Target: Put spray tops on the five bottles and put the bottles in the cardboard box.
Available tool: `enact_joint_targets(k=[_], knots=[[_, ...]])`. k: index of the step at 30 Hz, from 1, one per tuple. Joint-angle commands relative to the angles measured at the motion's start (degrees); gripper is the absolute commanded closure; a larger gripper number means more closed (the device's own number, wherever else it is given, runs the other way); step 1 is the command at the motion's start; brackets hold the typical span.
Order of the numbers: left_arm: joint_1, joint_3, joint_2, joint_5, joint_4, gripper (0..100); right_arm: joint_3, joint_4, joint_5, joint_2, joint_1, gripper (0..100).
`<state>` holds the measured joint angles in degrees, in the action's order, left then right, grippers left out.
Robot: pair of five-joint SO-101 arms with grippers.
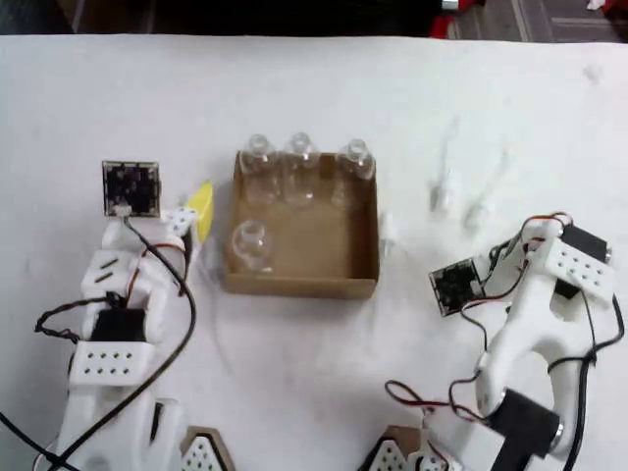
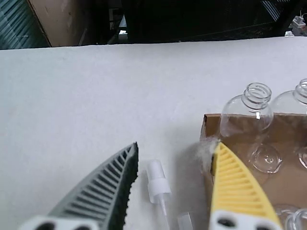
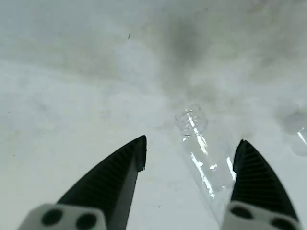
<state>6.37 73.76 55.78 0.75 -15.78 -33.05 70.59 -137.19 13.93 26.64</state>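
No text, label, number or sign could be read in any view. The cardboard box [image 1: 299, 285] at the centre of the high view and the clear bottles [image 1: 299, 167] in it showed plain surfaces. The dark circuit board [image 1: 130, 187] at centre left was too blurred to read.

White left arm [image 1: 110, 278] and right arm [image 1: 535, 316] bear black servos [image 1: 118, 325] and wires [image 1: 189, 316] (ribbed jaws, one yellow).

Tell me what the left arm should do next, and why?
Probably lower the left arm and close its open fingers on the spray top, which lies on the table between them. The bottles in the cardboard box have no tops.
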Motion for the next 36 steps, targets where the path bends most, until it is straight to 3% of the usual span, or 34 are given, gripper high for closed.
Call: enact_joint_targets(k=[1,9,19,27,36], knots=[[-0.6,-0.2,1.0,1.4,1.4,77,2.5,-4.4,-1.3,-3.6,-2.1,73.3],[-0.6,-0.2,1.0,1.4,1.4,77,2.5,-10.6,-1.7,-10.6,-2.6,73.3],[-0.6,-0.3,1.0,1.5,1.4,77,2.8,-11.2,-1.3,-11.6,-2.2,73.5],[-0.6,-0.3,1.0,1.6,1.4,77,3.1,-11.3,-1.1,-12.0,-2.2,92.5],[-0.7,-0.3,1.0,1.6,1.4,77,4.2,-11.1,0.5,-11.4,-3.2,93.6]])
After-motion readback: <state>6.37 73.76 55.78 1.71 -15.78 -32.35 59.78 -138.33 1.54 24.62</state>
